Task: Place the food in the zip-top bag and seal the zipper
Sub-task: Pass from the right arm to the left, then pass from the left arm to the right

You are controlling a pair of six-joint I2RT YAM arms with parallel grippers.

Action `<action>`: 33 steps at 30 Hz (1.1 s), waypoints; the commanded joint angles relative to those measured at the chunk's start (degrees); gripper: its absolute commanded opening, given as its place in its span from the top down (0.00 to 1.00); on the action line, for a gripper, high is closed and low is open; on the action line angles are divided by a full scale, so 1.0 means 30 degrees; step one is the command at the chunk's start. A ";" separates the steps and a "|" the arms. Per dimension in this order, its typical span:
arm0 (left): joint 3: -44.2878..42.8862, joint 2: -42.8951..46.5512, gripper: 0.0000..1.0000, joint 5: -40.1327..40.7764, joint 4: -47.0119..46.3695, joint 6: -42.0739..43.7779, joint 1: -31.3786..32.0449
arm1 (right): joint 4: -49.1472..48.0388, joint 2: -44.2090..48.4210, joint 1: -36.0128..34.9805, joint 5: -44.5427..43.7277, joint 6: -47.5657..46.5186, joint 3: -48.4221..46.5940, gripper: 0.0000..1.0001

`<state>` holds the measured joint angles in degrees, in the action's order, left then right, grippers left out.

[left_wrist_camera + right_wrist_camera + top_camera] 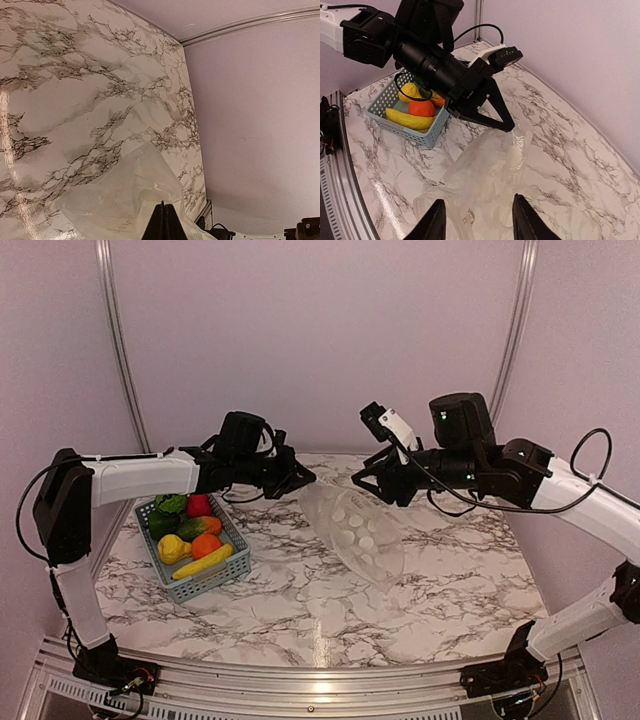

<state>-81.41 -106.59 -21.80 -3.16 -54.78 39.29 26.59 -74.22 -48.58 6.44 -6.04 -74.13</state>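
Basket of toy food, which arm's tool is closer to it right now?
Left. The left tool sits just right of the basket, pinching the zip-top bag; the right tool is farther right, across that bag.

A glossy white tabletop (pixel 300 610), veined in grey and black like marble. A grey-blue slotted basket (pixel 215 580) stands on it near the left edge, filled with toy food (pixel 205 545) in green, red, orange and yellow. To the right of the basket, and apart from it, is a clear zip-top bag (pixel 365 540) with white dots. The bag's end farther from the basket reaches the marble. How much of it lies flat cannot be told.
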 commanded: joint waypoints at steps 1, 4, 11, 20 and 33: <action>0.0900 0.0183 1.00 0.0376 -0.2102 -0.1356 -0.0436 | 0.0843 0.0228 -0.0054 -0.3339 0.0855 0.0103 0.47; 0.1429 0.0439 1.00 0.0190 -0.2760 -0.2198 -0.0734 | 0.2078 0.0347 0.0004 -0.3345 0.0996 0.0517 0.43; 0.1775 0.0626 1.00 -0.0245 -0.3103 -0.2676 -0.1076 | 0.2882 0.1173 0.0152 -0.0856 0.1185 0.2054 0.31; 0.1861 0.0271 1.00 -0.1012 -0.3343 -0.2785 -0.1419 | 0.0142 0.1953 0.1772 -0.0098 0.1230 0.6463 0.31; 0.1883 -0.0167 1.00 -0.1390 -0.3378 -0.2778 -0.1494 | -0.6077 -0.1328 0.2012 0.0572 0.0695 0.7606 0.56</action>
<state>-76.62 -106.43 -25.08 -12.21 -63.33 35.14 15.49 -75.05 -42.78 7.33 -3.73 -48.99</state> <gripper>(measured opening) 0.005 0.533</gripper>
